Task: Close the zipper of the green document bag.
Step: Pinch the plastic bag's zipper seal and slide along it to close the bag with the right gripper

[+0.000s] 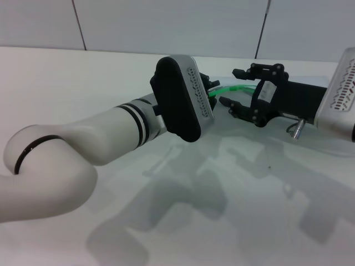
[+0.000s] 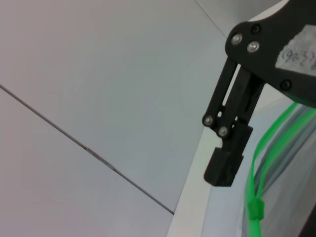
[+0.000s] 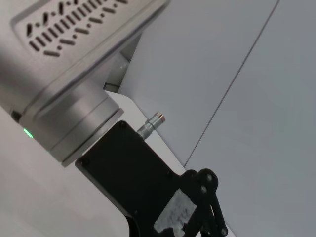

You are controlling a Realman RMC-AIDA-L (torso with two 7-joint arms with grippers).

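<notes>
The zipper [image 1: 236,88] shows as a thin bright green strip running between my two arms at the back of the table. My right gripper [image 1: 234,87] is open, one finger above the strip and one below it. In the left wrist view, one right fingertip [image 2: 229,158] hangs beside the green strips [image 2: 276,131]. The small green slider [image 2: 256,210] sits lower on the strip, and the translucent green document bag [image 2: 289,197] lies beside it. My left gripper is hidden behind its black wrist housing [image 1: 177,100], right where the strip ends.
The white table [image 1: 83,83] meets a pale panelled wall [image 1: 166,22] close behind the arms. The right wrist view shows a white vented wrist housing [image 3: 74,59] and a black gripper body [image 3: 133,173], with its fingertips cut off.
</notes>
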